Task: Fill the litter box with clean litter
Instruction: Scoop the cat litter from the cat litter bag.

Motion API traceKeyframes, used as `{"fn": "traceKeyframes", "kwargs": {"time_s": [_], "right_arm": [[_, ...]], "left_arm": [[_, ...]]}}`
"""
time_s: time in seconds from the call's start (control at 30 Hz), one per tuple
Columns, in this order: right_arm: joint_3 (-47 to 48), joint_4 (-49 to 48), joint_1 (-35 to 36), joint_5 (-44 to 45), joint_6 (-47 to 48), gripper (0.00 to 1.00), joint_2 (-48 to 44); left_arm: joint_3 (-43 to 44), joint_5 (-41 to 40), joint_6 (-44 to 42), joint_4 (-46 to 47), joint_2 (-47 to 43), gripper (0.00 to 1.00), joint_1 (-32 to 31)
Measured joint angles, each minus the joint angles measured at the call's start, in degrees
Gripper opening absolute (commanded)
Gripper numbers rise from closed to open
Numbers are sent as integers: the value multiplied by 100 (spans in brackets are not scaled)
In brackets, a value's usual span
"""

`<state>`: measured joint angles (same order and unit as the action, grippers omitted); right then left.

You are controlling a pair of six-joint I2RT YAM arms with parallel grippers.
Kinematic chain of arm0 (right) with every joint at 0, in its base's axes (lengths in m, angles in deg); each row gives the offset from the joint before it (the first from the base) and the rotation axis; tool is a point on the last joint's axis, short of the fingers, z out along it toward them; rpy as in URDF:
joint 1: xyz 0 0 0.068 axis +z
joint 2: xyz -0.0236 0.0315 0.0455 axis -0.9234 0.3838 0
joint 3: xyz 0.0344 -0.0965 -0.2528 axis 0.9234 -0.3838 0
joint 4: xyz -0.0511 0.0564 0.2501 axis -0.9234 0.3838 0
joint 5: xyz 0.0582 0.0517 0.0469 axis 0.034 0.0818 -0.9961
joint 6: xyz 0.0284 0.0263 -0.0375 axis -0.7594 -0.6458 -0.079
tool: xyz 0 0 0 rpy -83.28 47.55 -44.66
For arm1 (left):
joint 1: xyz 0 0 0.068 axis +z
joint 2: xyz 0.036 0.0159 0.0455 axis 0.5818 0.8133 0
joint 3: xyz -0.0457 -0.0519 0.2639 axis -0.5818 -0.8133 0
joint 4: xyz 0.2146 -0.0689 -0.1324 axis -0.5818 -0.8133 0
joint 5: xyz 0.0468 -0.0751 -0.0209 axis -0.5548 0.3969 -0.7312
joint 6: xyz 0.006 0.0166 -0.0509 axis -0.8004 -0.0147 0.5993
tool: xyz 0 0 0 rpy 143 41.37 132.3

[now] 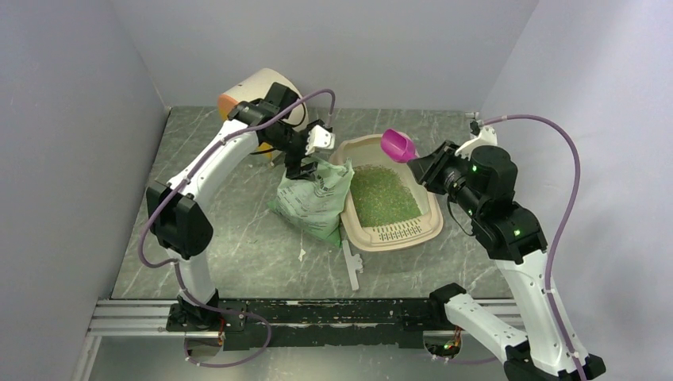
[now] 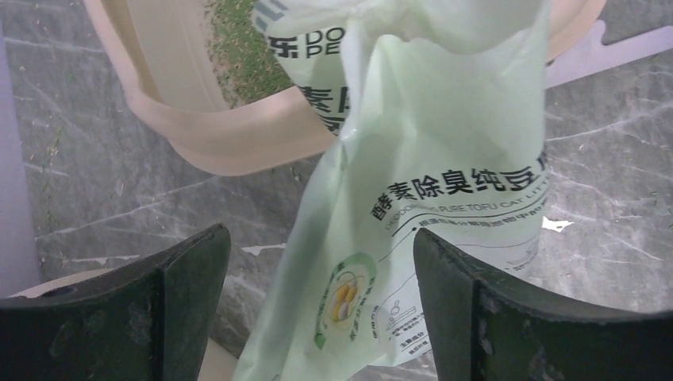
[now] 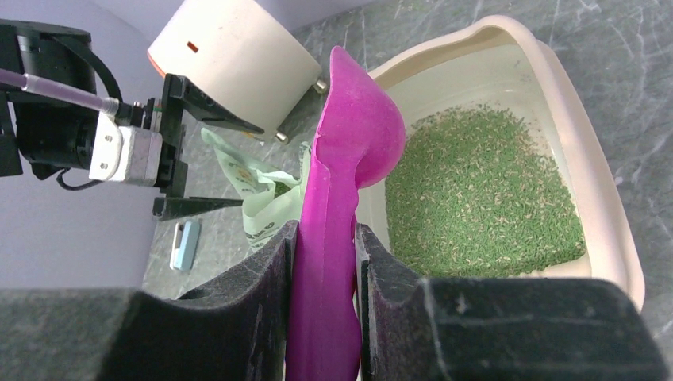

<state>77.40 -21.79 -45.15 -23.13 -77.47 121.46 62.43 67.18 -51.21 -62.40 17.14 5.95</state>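
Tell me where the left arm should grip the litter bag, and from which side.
Grip the bag by its bunched top, coming from above. It slumps against the litter box with its neck gathered upward, probably narrow enough for the left gripper's open jaws; its lower body lies slack and wide.

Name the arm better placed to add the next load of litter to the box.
Right. The right fingers clamp the magenta scoop, poised at the far rim of the litter box, which already holds clean litter. The left fingers stand open astride the bag's crumpled top, gripping nothing.
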Motion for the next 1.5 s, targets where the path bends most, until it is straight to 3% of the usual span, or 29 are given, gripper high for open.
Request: {"fn": "traceKeyframes", "kwargs": {"time_s": [0.17,0.27,0.33,0.37,0.6,0.73,0.97,1.2,1.5], "right_arm": [[0,-2,0,-105,-15,0,46],[0,-2,0,-131,-24,0,46],[0,0,0,-149,-22,0,55],[0,-2,0,-155,-22,0,66],[260,90,0,-498,118,0,393],[688,264,0,-1012,205,0,673],[1576,835,0,-2275,278,0,1274],[2162,1600,0,-3241,452,0,1738],[2806,2664,24,-3449,925,0,2199]], "left_arm": [[326,-98,46,-181,260,65,7],[369,-76,0,-378,426,39,7],[369,-52,-83,-555,509,11,7],[369,-50,-83,-634,520,6,7],[-85,13,-166,-796,122,5,15],[-990,-13,48,-501,-761,5,15],[-2586,-592,1091,22,-2651,5,-129],[-2723,-879,2138,-138,-2894,5,-291],[-3641,-1045,3257,544,-4039,5,-376]]}}
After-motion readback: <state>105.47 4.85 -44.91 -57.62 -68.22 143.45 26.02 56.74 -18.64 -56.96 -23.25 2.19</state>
